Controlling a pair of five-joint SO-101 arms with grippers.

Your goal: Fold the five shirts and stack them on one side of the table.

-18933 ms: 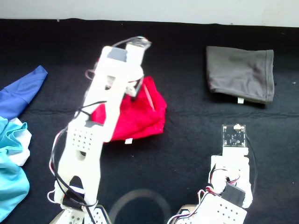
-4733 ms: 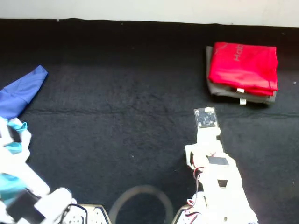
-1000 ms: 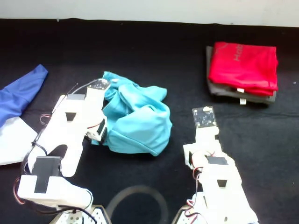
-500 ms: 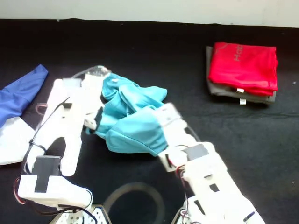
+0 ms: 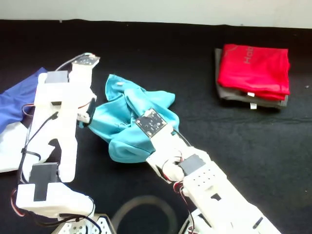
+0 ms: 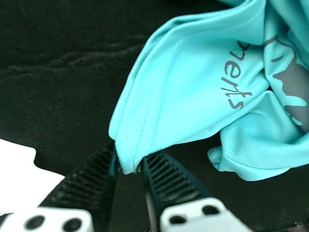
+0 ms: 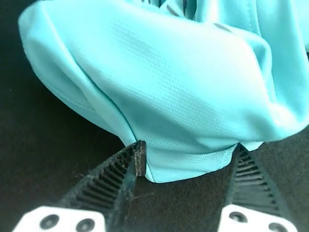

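Pinching teal shirt [image 6: 193, 92] corner, left hand [image 6: 129, 165]

Dark grey lettering [image 6: 235, 79] slants across the teal shirt [image 6: 183, 72] in the left wrist view. Beside it is part of a larger dark graphic [image 6: 294, 92], and folds cut both off. In the high view, faint darker letters [image 5: 247, 57] sit on the red shirt [image 5: 253, 73] at the upper right of the frame, too small to read whole. Two small white tags [image 5: 251, 94] show at the lower edge of that pile, their print illegible.
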